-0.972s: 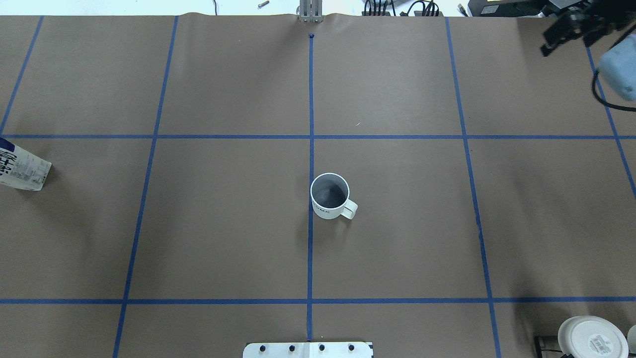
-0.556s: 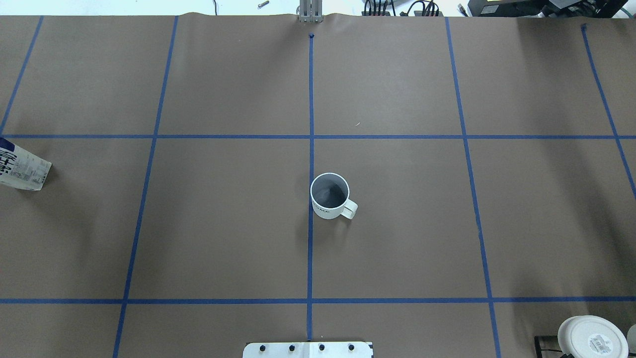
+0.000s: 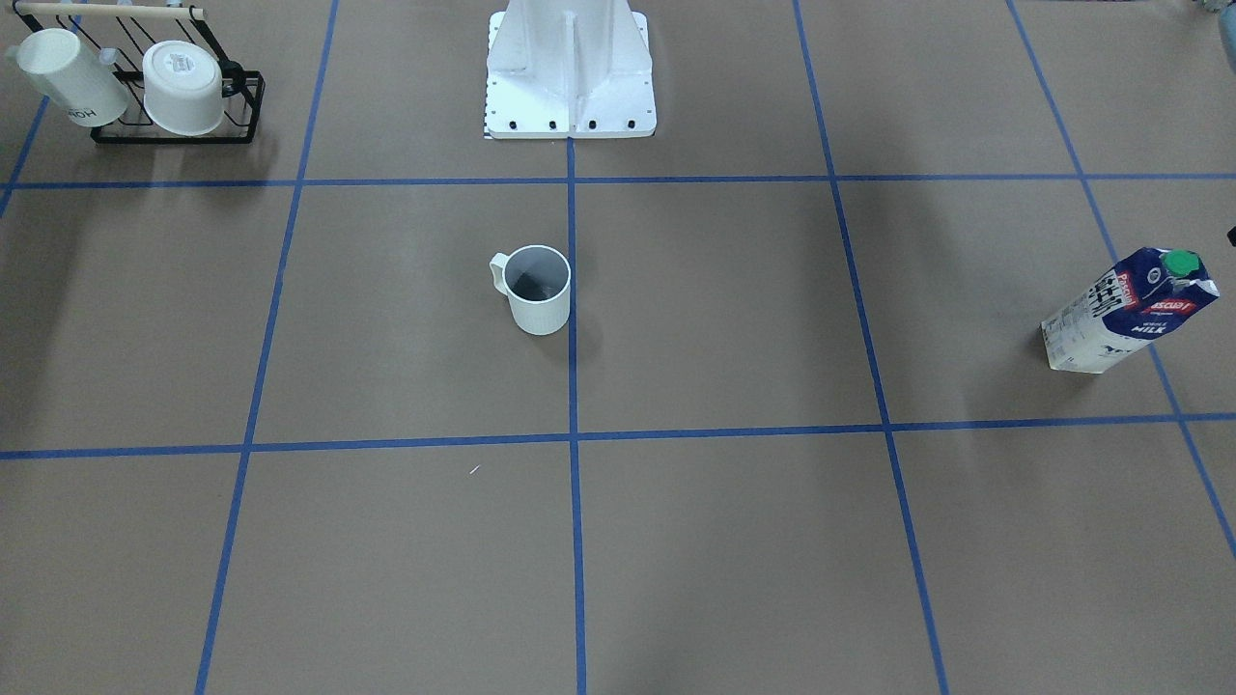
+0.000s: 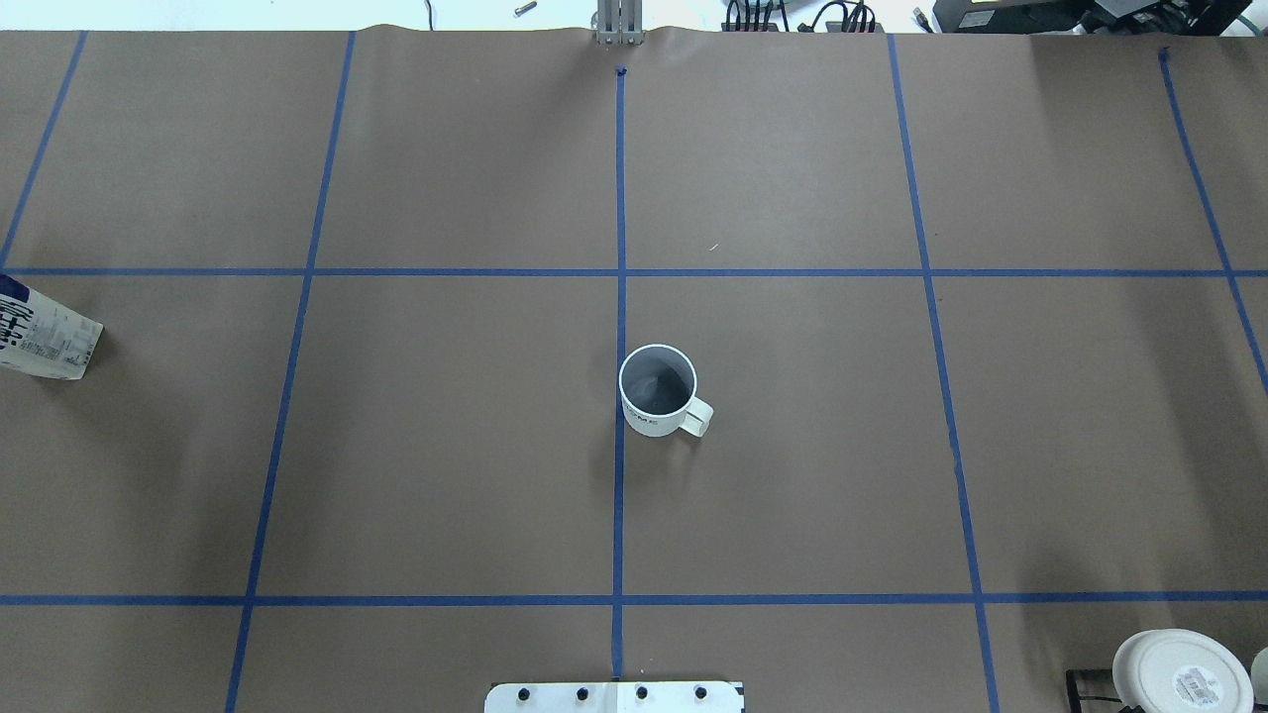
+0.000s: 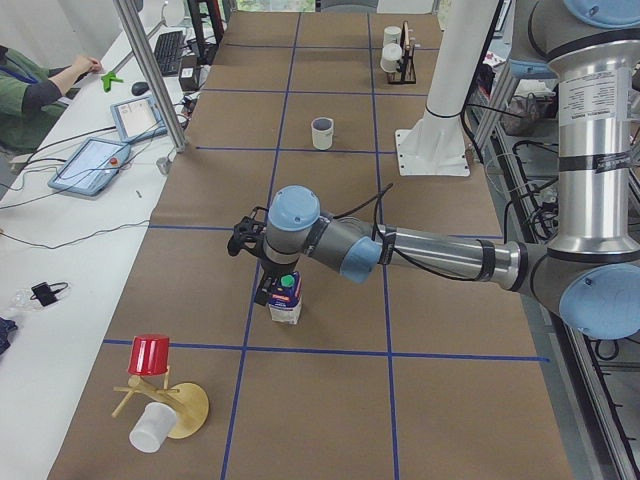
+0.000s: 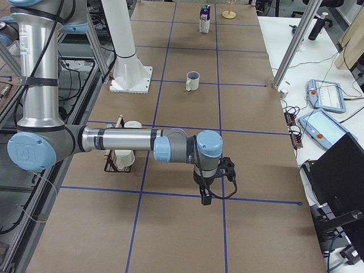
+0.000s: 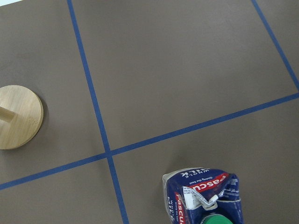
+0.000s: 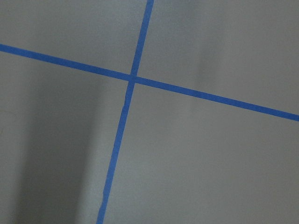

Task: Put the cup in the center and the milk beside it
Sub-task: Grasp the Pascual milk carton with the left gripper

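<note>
The cup (image 4: 658, 391) is a small white smooth mug with a dark grey inside. It stands upright at the center (image 4: 619, 465), just right of the middle blue tape line, and also shows in the front view (image 3: 538, 290). The milk (image 3: 1130, 309) stands upright far off on the robot's left, at the overhead view's left edge (image 4: 45, 332). My left gripper (image 5: 268, 285) hangs close by the carton's top (image 5: 286, 300); I cannot tell if it is open. The left wrist view looks down on the carton (image 7: 203, 198). My right gripper (image 6: 205, 196) hangs over bare table; I cannot tell its state.
A black rack (image 3: 174, 130) with two white cups stands at the near right corner (image 4: 1179, 673). The white robot base (image 3: 570, 77) stands on the near side of the cup. A wooden cup tree (image 5: 180, 410) with a red cup (image 5: 150, 355) stands beyond the carton.
The right arm, seen at the overhead view's top right corner a second ago, has left that view. The cup and the carton have not moved.
</note>
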